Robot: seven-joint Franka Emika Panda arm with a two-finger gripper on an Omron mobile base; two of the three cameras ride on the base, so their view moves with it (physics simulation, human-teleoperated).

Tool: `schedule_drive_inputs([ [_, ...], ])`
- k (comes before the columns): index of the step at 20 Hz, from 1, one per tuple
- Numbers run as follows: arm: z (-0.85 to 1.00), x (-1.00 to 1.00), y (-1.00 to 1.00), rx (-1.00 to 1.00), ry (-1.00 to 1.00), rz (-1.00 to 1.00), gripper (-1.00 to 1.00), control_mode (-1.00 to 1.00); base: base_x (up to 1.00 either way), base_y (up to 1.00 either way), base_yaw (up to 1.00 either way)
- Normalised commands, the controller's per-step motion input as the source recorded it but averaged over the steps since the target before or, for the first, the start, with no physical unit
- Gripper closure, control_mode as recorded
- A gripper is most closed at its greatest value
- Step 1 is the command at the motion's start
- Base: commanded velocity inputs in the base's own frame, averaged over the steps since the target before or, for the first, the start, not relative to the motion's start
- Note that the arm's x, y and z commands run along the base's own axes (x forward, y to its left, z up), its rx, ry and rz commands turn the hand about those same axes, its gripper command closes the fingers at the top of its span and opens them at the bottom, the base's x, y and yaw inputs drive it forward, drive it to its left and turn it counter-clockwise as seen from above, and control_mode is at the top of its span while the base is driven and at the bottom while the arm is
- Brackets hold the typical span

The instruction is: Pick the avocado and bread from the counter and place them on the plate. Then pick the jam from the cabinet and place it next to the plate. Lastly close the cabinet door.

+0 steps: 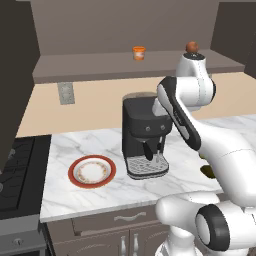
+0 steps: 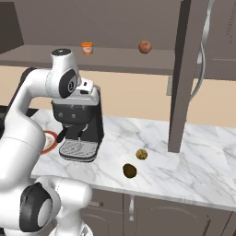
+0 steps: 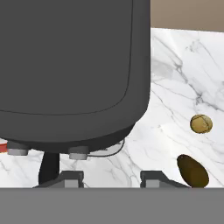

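While the plate [image 1: 92, 172] sits at the left end of the marble counter [image 1: 75, 197], beside a stove [image 1: 15, 175], a black espresso machine [image 1: 144, 134] stands just right of it. The white arm's gripper [image 3: 111, 178] hangs above the machine with its fingers spread apart and nothing between them. Further right on the counter lie the dark avocado [image 2: 130, 171] near the front edge and the tan bread [image 2: 142, 154] just behind it, apart from each other and well apart from the plate. Up on the open cabinet's shelf [image 2: 115, 57] stand the orange jam [image 2: 87, 48] and, to its right, a reddish-brown ball [image 2: 144, 46]. The cabinet door [image 2: 186, 73] stands swung out at right.
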Motion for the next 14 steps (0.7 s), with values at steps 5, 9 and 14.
schedule_drive_inputs([
  [5,0.0,0.0,0.0,0.0,-0.03,0.0,-1.0,-1.0,0.0,0.0,0.0],
  [9,-0.02,-0.09,-0.04,0.0,-0.05,0.0,-1.0,-1.0,0.0,0.0,0.0],
  [14,-0.06,-0.11,0.0,0.0,-0.05,0.01,-1.0,-1.0,0.0,0.0,0.0],
])
